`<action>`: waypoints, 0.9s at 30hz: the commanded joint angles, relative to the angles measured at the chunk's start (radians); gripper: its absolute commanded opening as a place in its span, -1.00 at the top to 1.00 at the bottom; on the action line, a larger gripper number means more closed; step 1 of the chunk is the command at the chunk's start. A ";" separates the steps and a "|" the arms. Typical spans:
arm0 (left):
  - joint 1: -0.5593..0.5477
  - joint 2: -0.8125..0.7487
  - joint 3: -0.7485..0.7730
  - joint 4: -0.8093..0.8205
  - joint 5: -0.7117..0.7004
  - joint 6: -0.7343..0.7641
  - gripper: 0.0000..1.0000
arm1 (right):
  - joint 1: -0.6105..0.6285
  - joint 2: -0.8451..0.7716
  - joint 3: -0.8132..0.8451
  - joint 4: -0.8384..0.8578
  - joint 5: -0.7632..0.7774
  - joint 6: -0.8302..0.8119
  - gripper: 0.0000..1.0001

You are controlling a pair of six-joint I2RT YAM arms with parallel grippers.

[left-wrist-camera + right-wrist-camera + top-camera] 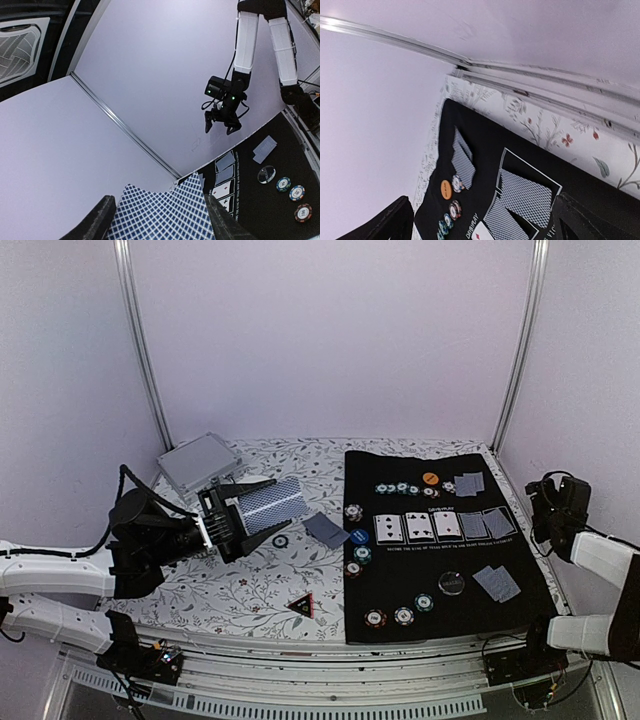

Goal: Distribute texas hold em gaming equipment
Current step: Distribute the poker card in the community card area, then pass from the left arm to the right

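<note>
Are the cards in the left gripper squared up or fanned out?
Slightly fanned: the cards in the left gripper show stepped, offset top edges.

Pale lilac walls (330,340), floral tablecloth (240,590)

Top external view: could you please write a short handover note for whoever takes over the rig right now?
Left hand: closed on the fanned deck, held above the floral cloth.
Right hand: open, empty, raised at the right edge of the black mat.
Done: five board cards on the mat, three face up; card pairs far and near; chip rows far and near.
To do: two loose cards lie off the mat beside the left-edge chips.
</note>
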 commanded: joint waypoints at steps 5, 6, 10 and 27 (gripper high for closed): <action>-0.014 -0.011 0.007 0.015 0.021 -0.018 -0.13 | 0.232 0.003 0.364 0.005 -0.297 -0.586 -0.98; -0.014 -0.009 0.007 0.015 0.026 -0.021 -0.13 | 0.302 0.034 0.426 -0.019 -0.361 -0.708 -0.98; -0.015 -0.010 0.006 0.014 0.030 -0.020 -0.13 | 0.533 0.177 0.620 -0.087 -0.733 -0.844 -0.97; -0.016 0.001 0.004 0.015 0.021 -0.016 -0.13 | 1.067 0.538 1.016 -0.254 -1.156 -0.853 -0.70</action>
